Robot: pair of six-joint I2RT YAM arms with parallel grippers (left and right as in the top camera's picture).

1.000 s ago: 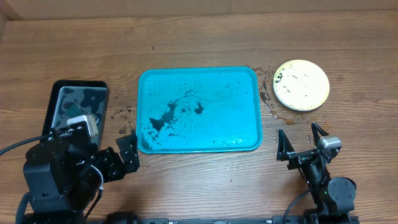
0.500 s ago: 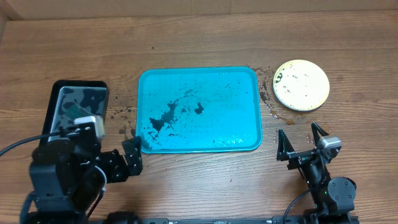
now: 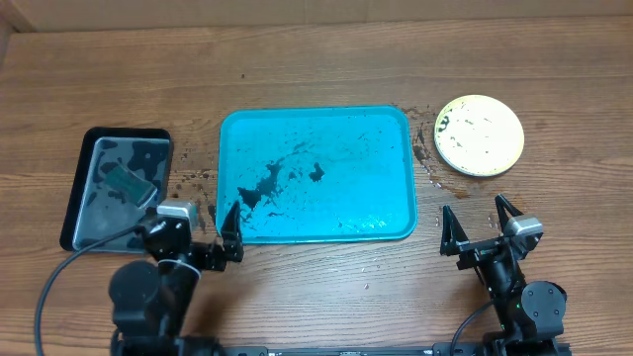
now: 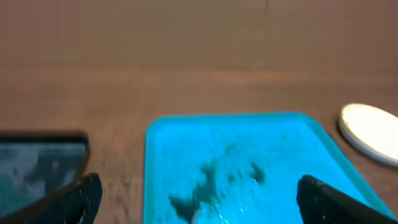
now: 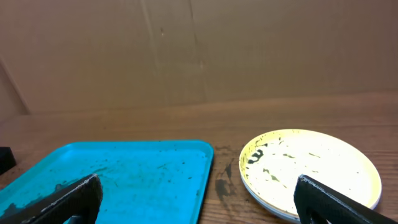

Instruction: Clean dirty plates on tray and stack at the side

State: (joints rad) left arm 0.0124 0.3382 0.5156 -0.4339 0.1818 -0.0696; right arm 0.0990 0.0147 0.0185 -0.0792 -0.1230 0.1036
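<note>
Scene: a wooden table (image 3: 316, 59) seen from above, two arms at its near edge; the turquoise tray (image 3: 366, 148) lies at the middle, long side toward the arms

Tray: its floor carries dark smears (image 3: 259, 190), thickest toward the near left, with fine specks across the rest; the left wrist view shows it (image 4: 230, 143) straight ahead, the right wrist view shows it (image 5: 124, 168) to the left

Plates: a stack (image 3: 480, 135) rests on the table just beyond the tray's far right corner, apart from its rim; the top plate has a yellow-green rim and a white centre flecked with black; the right wrist view (image 5: 311, 168) shows a paler rim beneath it; how many lie in the stack cannot be told; the left wrist view catches only a blurred edge (image 4: 370, 127)

Left gripper (image 3: 205, 232): at the tray's near left corner, above the table, fingers spread wide and holding nothing (image 4: 199, 183)

Right gripper (image 3: 476, 220): off the tray's near right corner, short of the plates, fingers likewise wide apart and holding nothing (image 5: 198, 183)

Black tray (image 3: 79, 188): left of the turquoise one, well apart from the plates, with a wet sheen and a small greenish block (image 3: 127, 181) inside; its corner shows in the left wrist view (image 4: 37, 162)

Table marks: dark spatter (image 3: 423, 148) between tray and plates
</note>
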